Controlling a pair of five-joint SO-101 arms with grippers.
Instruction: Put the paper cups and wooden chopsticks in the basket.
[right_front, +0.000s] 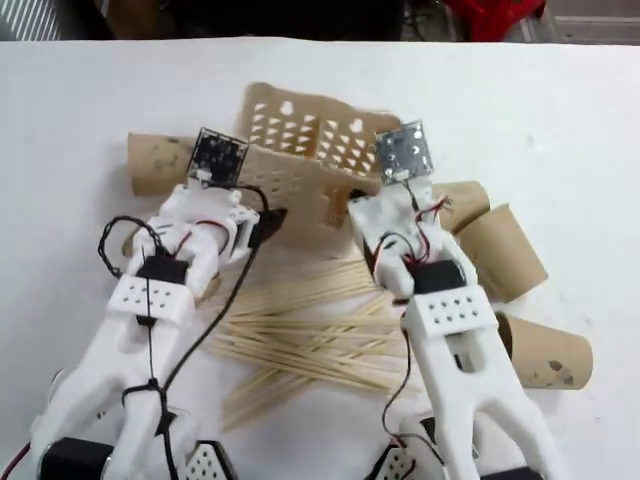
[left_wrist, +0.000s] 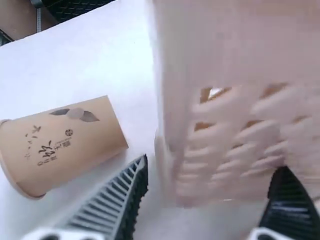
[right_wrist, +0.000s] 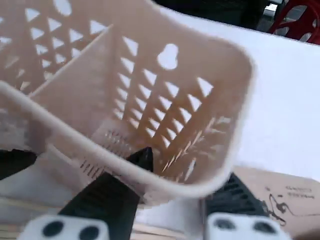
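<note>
Basket (right_front: 300, 130): it sits at the far middle of the table (right_front: 570, 110), between your two arms. Its open mouth and inner divider face your right wrist camera.

Right gripper (right_wrist: 185, 170): the fingers pinch the basket's rim, one finger inside the wall and the other outside it.

Left gripper (left_wrist: 210, 197): the fingers are spread wide on either side of the basket's other end. The wall is blurred there, so you cannot confirm contact.

Paper cup (right_front: 155, 165): it lies on its side on the table just beside the basket, on your left arm's side and near the left gripper.

Three more paper cups (right_front: 505, 255): they lie on their sides on your right arm's side. Two are close together near the basket's end, and the third lies nearer the arm's base. All are outside the basket.

Wooden chopsticks (right_front: 310, 335): they form a loose, fanned pile flat on the table on the near side of the basket, between the two arms and partly under them.
</note>
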